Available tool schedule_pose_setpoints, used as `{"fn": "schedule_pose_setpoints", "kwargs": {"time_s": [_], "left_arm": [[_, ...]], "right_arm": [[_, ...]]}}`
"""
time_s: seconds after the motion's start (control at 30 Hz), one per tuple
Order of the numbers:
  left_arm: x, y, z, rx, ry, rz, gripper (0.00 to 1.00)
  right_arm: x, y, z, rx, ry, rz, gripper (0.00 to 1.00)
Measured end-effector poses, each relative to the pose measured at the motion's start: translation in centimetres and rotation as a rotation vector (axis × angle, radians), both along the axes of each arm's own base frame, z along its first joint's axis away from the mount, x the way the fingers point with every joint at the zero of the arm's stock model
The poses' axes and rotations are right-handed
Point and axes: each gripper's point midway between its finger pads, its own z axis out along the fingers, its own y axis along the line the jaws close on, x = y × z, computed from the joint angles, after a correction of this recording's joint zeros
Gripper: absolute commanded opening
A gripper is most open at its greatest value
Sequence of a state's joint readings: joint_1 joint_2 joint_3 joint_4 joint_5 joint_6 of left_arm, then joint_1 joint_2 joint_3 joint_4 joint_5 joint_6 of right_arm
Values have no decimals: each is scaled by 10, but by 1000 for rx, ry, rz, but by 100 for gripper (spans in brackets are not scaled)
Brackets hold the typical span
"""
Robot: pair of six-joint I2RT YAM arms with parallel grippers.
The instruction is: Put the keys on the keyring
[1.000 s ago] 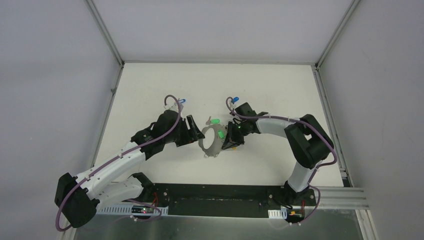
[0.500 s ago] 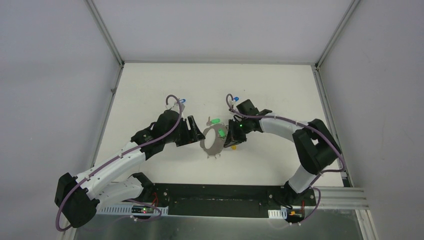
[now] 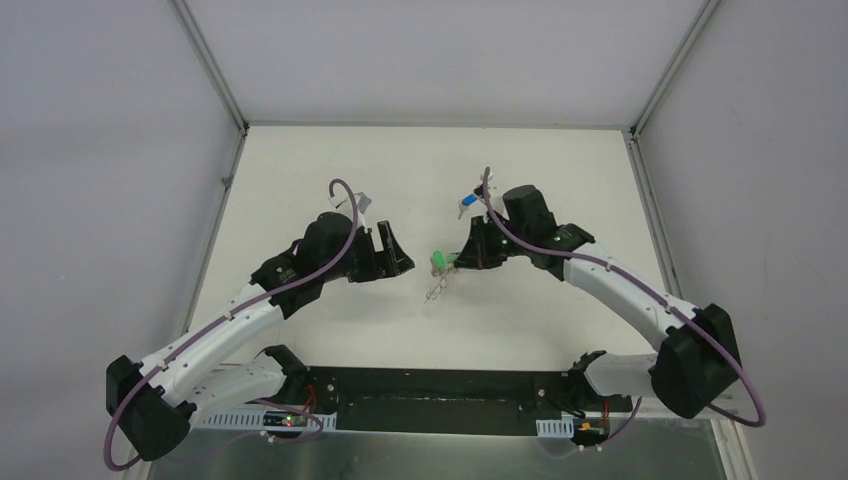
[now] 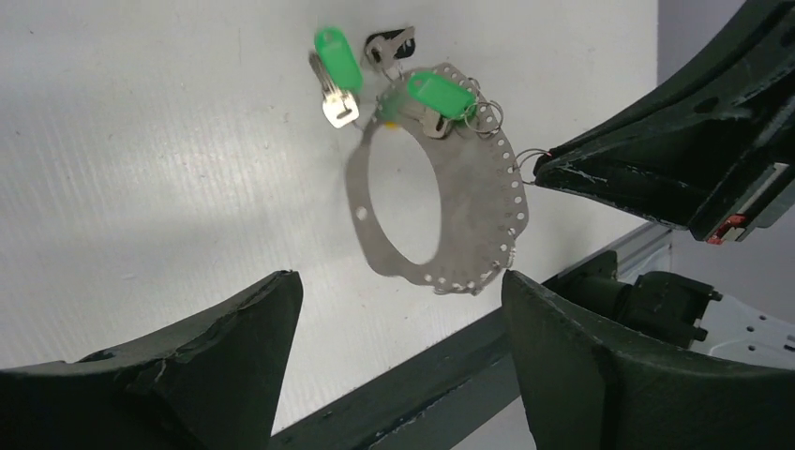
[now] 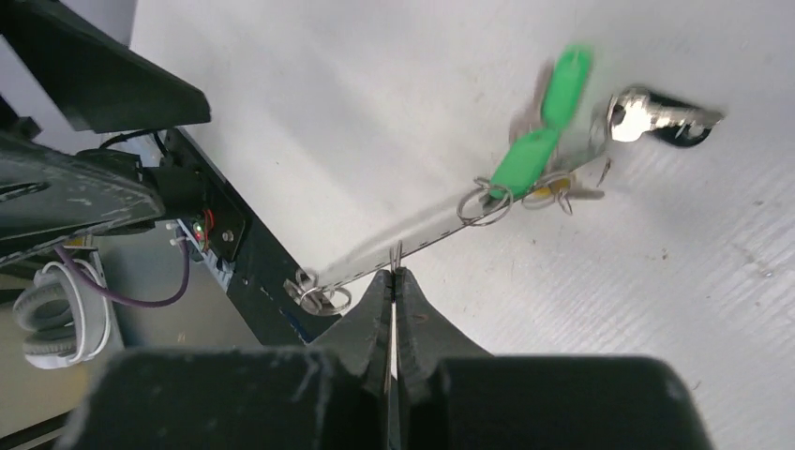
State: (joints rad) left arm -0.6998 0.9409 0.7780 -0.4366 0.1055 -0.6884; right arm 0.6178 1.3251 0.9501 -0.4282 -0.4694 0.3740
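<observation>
The left arm reaches from the near-left corner toward mid-bench, elbow low, forearm running right and far. The left pincer [image 3: 398,250] points right at the keyring [image 4: 514,202] and is near it but apart. Its jaws stand wide open, and it holds nothing.

The right arm sweeps from the near-right base out to a raised elbow at the right, then its forearm slants left and far to the middle of the bench [image 3: 300,170]. The right pincer [image 5: 395,274] is pinched fully together on a small wire loop on the keyring's rim, holding the ring up off the bench. From above the ring shows nearly edge-on, between the two pincers. From the left wrist it shows as a flat perforated band, tilted.

Two green keys [image 4: 439,94] hang at the ring's far edge, with a black-headed key [image 5: 675,122] just beside them. A blue key [image 3: 467,203] shows just left of the right wrist, apart from the ring.
</observation>
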Motion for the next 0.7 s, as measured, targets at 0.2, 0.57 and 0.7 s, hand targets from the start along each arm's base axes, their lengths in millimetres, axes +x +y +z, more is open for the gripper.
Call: {"fn": "schedule_pose_setpoints", "kwargs": {"time_s": [0.2,0.57,0.7], "left_arm": [[-2,4,20,-24,-65,-4,93],[0,-2,40,-46,-182,-73,93],[-2,-12,53,-90,-231,-133,92]], "right_arm": [[5,-7,37,87,-218,-12,0],[-7,-8,57,191,-467,104,0],[-9,-3,67,229,-521,155,0]]}}
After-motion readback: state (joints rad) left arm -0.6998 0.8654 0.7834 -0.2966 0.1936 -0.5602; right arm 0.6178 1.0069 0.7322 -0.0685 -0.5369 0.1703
